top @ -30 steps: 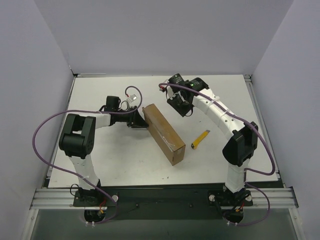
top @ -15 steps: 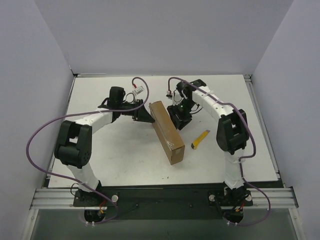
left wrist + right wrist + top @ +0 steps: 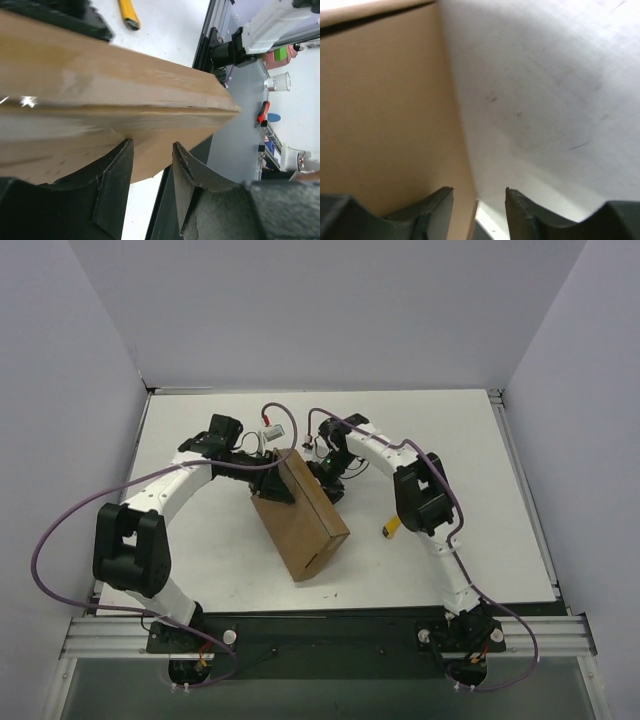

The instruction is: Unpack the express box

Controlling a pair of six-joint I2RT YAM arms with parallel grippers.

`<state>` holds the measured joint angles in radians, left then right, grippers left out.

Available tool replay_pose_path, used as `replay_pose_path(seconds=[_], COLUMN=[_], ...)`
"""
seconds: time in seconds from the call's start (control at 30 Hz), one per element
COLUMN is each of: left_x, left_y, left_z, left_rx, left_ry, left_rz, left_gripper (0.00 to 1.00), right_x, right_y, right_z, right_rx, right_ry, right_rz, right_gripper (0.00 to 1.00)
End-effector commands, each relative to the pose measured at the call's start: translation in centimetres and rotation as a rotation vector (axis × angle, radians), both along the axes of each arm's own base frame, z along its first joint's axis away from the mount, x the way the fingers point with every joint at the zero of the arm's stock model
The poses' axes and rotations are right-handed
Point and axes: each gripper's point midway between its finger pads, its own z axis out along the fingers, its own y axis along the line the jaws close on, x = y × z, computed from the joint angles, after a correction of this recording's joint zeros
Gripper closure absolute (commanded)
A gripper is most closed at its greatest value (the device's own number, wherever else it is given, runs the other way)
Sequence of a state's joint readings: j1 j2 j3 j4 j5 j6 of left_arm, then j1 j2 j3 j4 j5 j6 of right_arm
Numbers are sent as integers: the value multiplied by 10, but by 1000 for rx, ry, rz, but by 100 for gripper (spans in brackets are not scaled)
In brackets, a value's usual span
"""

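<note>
The express box (image 3: 300,512) sits mid-desk (image 3: 200,550), wedged between both arms. It's plain brown corrugated cardboard, long and flat, no markings, and it looks tipped up off its broad face. A glossy strip runs along it in the left wrist view. The left tool (image 3: 151,149) is spread a little right against it. The right tool (image 3: 477,192) is also slightly spread, at the box's edge.

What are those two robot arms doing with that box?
They are working on the flat brown cardboard box, which lies on the white table and looks shut. The left gripper and right gripper are each at a far edge, fingers apart, not clamping it. The small yellow-handled cutter lies untouched nearby.
</note>
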<state>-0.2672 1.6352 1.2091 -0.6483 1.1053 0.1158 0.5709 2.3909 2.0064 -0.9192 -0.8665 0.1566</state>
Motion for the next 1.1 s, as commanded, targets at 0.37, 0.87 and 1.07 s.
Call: replay_pose_path(seconds=[0.37,0.87,1.07], left_x=[9,-5,-18], left_y=[-22,-39,-26], left_z=[-13,-68,-94], left_rx=[124,172,217], left_ry=[-121,-25,14], left_rz=[-85,-268,-313], left_gripper=[52,54,54], right_x=[131,77,73], right_y=[-192,-148,-140], right_z=[81,55,36], right_rx=[-268,-97,-110], right_ry=[-445,-418,-394], right_rz=[-361,-80,-34], right_gripper=[50,53,54])
